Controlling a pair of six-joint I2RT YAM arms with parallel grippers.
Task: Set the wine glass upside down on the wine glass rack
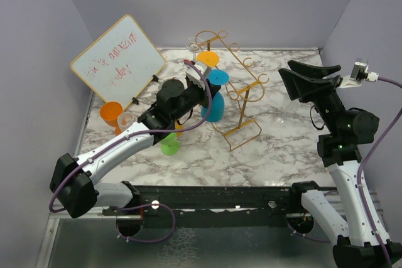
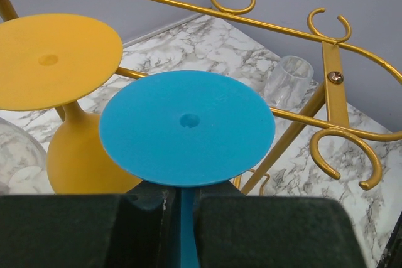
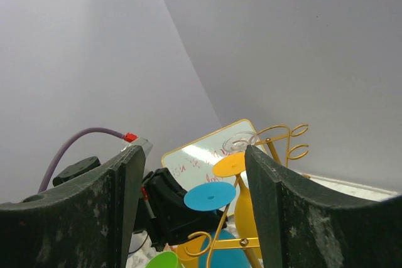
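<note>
Wine glass [image 2: 186,127] (blue, inverted) in left gripper [image 2: 181,213], beside rack [image 2: 331,61]

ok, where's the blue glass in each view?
Top external: blue glass at picture centre, upside down.
Left wrist: its round foot fills the middle, with the stem pinched in the left claw.
Right wrist: low centre, seen between the fingers of the open right claw.
Shared landmark: the orange glass foot right beside it.
</note>
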